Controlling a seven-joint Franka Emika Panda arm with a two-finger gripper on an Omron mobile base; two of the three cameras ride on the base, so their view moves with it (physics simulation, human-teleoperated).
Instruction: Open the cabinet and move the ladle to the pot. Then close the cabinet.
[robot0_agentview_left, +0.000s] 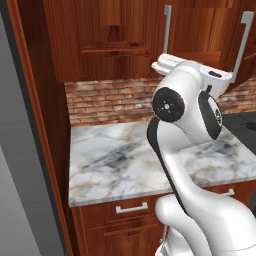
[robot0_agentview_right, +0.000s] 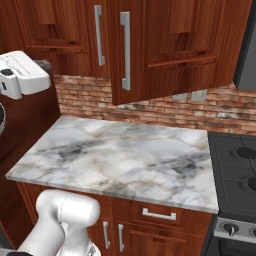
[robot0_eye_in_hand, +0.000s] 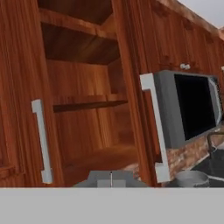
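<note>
Cabinet with only the right door swung open, seen from the end effector, which hangs just in front of the cabinet's lower opening with its jaws fully closed and nothing held. The pot sits below and to the right of the cabinet, under the microwave. Where the ladle lies cannot be told. Likely hazards: closed jaws cannot take a slim utensil, so reaching in without opening them would only push it. The right door's edge and bar handle stand just beside the hand, and a sideways swing toward the pot could strike them. The inner shelf limits height inside the cabinet. Free room lies in the gap between the doors and over the countertop below the cabinet.
</note>
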